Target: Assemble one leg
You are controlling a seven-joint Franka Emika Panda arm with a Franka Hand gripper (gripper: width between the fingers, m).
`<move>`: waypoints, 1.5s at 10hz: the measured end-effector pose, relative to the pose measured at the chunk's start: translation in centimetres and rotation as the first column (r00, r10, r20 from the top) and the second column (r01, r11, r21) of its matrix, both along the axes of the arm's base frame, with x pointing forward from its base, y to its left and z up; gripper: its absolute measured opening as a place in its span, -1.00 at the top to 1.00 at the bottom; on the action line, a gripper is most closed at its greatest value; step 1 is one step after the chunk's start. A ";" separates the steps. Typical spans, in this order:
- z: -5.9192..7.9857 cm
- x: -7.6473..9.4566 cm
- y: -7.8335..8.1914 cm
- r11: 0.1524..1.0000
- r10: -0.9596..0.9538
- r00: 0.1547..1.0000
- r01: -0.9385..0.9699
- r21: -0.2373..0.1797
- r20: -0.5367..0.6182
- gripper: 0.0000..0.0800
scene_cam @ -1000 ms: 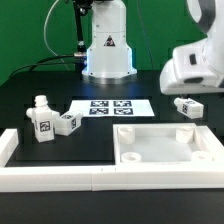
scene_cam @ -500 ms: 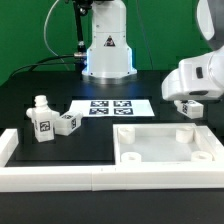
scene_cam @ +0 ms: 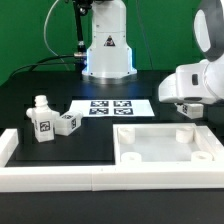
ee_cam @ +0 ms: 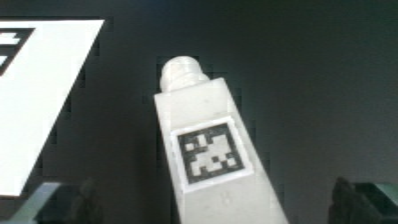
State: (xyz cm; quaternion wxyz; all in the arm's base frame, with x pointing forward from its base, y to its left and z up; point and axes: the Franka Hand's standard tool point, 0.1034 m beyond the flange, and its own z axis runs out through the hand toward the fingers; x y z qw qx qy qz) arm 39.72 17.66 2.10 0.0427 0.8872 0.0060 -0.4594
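In the wrist view a white leg (ee_cam: 210, 140) with a square black-and-white tag lies on the black table, its rounded tip pointing away from the hand. My gripper (ee_cam: 214, 205) is open. Its dark fingers (ee_cam: 63, 203) stand on either side of the leg's near end with gaps, not touching it. In the exterior view my white hand hangs low at the right, and the gripper (scene_cam: 190, 108) covers part of that leg (scene_cam: 192, 106). The large white tray-like part (scene_cam: 166, 146) lies just in front of it.
Two more small tagged legs (scene_cam: 40, 118) (scene_cam: 66, 122) lie at the exterior view's left. The marker board (scene_cam: 112, 108) lies mid-table and shows in the wrist view (ee_cam: 36, 90). A white border wall (scene_cam: 60, 176) runs along the front. The arm's base (scene_cam: 108, 50) stands behind.
My hand has come down and moved toward the exterior view's left, over the leg at the right, which now is partly hidden under it. The other parts have not moved.
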 end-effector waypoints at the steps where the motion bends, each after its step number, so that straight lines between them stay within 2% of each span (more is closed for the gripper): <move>1: -0.6 -0.4 -0.2 1.000 -0.004 1.000 0.004 -0.008 -0.011 -0.62; 3: -0.9 -0.5 -0.4 1.000 -0.007 1.000 0.007 -0.010 -0.018 -0.62; 5: -1.0 -0.5 -0.4 1.000 -0.008 1.000 0.008 -0.010 -0.019 0.02; 6: -1.0 -0.5 -0.5 1.000 -0.009 1.000 0.009 -0.010 -0.020 0.02; 7: -0.9 -0.5 -0.5 1.000 -0.010 1.000 0.009 -0.010 -0.020 0.29; 8: -0.9 -0.4 -0.6 1.000 -0.012 1.000 0.012 -0.009 -0.018 0.29; 9: 0.4 0.9 -1.4 1.000 -0.007 1.000 0.007 0.021 -0.007 0.29; 10: 3.3 2.8 -2.5 0.999 -0.020 0.999 0.019 0.037 0.027 0.29; 11: 5.4 4.1 -3.0 0.998 -0.029 0.998 0.026 0.052 0.063 0.29; 12: 6.6 4.7 -2.9 0.998 -0.033 0.992 0.027 0.052 0.118 0.29; 13: 7.0 4.5 -2.4 0.998 -0.020 0.984 0.010 0.054 0.179 0.29; 15: 6.7 4.8 -2.4 0.998 -0.032 0.957 0.012 0.069 0.290 0.29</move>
